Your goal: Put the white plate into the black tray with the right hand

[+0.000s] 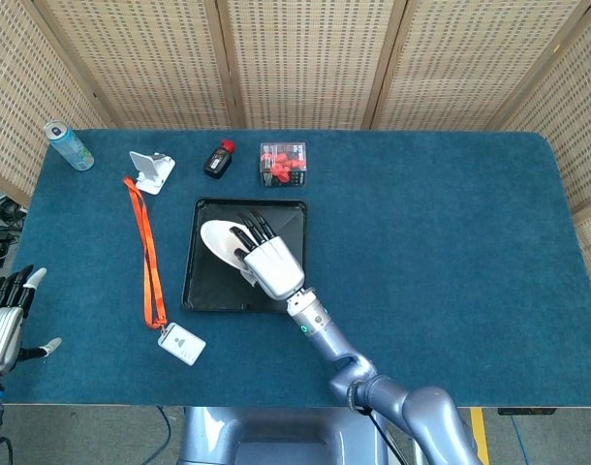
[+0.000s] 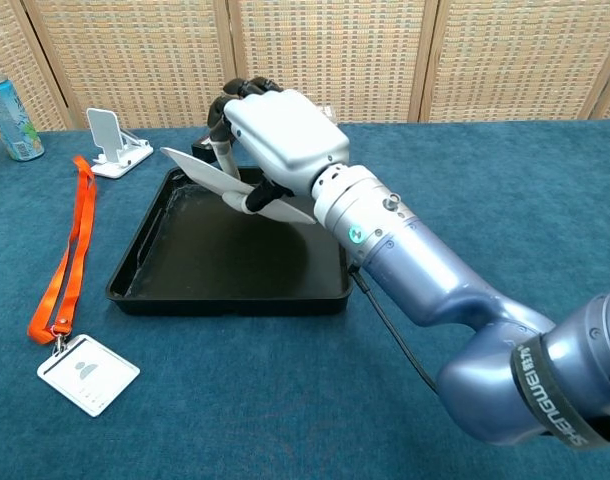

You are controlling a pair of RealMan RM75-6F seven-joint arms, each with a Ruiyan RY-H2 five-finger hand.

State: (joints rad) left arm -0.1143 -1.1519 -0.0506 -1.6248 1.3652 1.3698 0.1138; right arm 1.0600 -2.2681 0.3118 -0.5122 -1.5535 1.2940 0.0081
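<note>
My right hand (image 1: 264,260) (image 2: 270,130) grips the white plate (image 1: 218,238) (image 2: 200,178) by its right rim and holds it tilted in the air over the black tray (image 1: 203,281) (image 2: 175,270). The plate hangs above the tray's middle, apart from its floor. The tray lies flat on the blue table with nothing else inside. My left hand (image 1: 5,320) stays open at the table's near left edge, holding nothing; the chest view does not show it.
An orange lanyard (image 1: 144,254) (image 2: 63,262) with a white badge (image 1: 181,344) (image 2: 88,373) lies left of the tray. Behind the tray are a white phone stand (image 1: 151,171) (image 2: 112,140), a black bottle (image 1: 218,159), a box of red pieces (image 1: 282,163) and a can (image 1: 68,145) (image 2: 8,117).
</note>
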